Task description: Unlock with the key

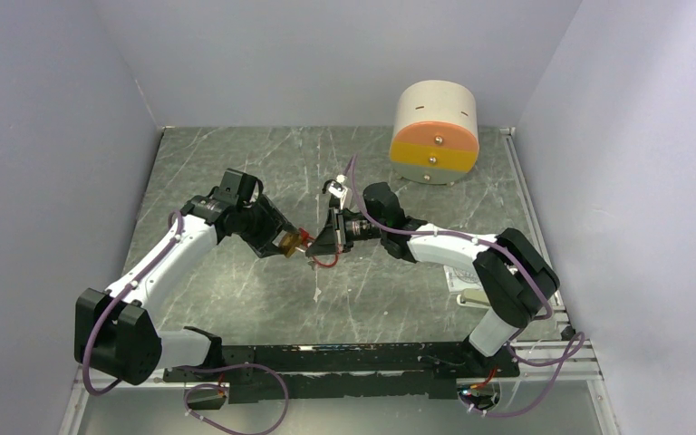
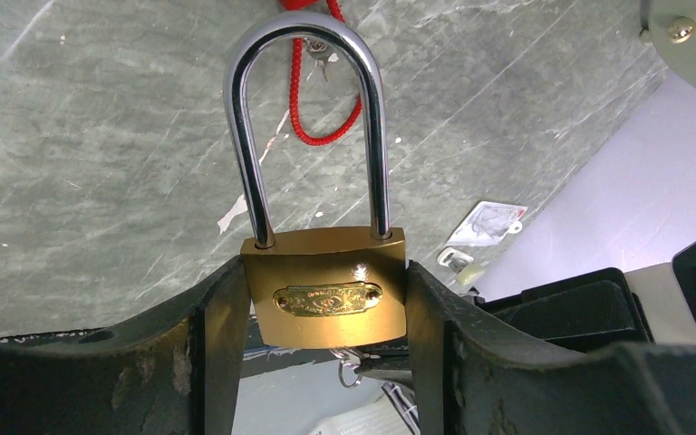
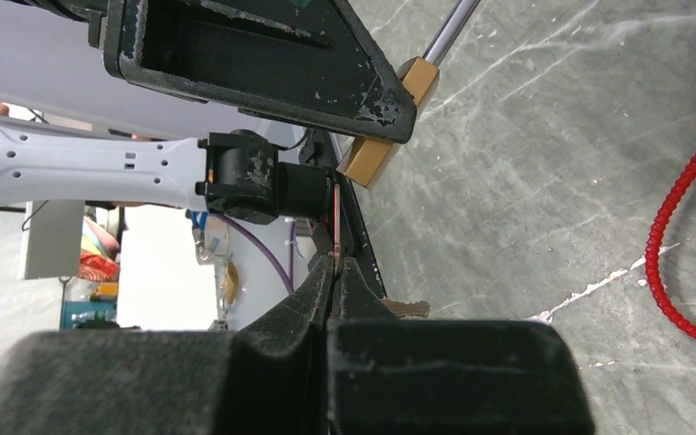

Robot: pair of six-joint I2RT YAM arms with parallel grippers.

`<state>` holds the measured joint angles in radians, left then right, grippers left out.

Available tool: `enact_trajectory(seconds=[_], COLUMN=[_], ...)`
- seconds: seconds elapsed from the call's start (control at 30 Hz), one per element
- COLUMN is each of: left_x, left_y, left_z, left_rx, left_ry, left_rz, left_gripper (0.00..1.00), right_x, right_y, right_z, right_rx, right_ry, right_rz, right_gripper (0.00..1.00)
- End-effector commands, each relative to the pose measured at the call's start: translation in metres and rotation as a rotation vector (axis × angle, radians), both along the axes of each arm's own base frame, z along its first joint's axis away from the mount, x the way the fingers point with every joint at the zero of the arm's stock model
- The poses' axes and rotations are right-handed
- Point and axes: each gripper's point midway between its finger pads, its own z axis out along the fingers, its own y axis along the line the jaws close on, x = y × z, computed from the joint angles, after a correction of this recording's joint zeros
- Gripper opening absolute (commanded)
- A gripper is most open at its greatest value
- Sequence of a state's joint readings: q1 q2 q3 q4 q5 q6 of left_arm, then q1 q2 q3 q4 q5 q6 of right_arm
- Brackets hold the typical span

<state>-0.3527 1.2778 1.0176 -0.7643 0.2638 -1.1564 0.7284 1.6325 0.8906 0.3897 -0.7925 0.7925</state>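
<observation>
1. A round cream drum (image 1: 434, 132) stands at the table's far right, near the back wall, with an orange band over a yellow one and a small stud on each.
2. A grey-green marbled table top (image 1: 236, 163).
3. A small white packet (image 1: 460, 279) lies flat near the right edge.
4. Pale lavender walls (image 1: 326, 54) enclose three sides.
</observation>
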Motion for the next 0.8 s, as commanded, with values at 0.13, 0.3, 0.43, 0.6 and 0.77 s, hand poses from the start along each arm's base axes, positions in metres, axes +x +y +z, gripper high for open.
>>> enact_trajectory(seconds=[0.13, 0.3, 0.43, 0.6, 0.77], left_x=[0.013, 0.014, 0.013, 0.011, 0.009], left_y=[-0.008, -0.011, -0.010, -0.010, -0.009], left_z=[0.032, 0.033, 0.034, 0.035, 0.032], left_rx=[-0.068, -0.087, -0.089, -0.091, -0.088], left_ry=[-0.101, -0.100, -0.105, -0.100, -0.094], left_rz=[0.007, 0.009, 0.011, 0.006, 0.009], left_gripper=[0.29, 0.29, 0.29, 0.29, 0.29], right_x=[0.005, 0.011, 0.016, 0.024, 0.031], right_y=[0.005, 0.007, 0.009, 0.010, 0.009], right_z=[0.013, 0.011, 0.010, 0.016, 0.022], right_rx=[0.027, 0.017, 0.012, 0.022, 0.028], right_ry=[-0.052, -0.050, -0.046, -0.051, -0.068], right_rz=[0.008, -0.008, -0.022, -0.054, -0.095], right_gripper=[0.00, 0.00, 0.00, 0.00, 0.00])
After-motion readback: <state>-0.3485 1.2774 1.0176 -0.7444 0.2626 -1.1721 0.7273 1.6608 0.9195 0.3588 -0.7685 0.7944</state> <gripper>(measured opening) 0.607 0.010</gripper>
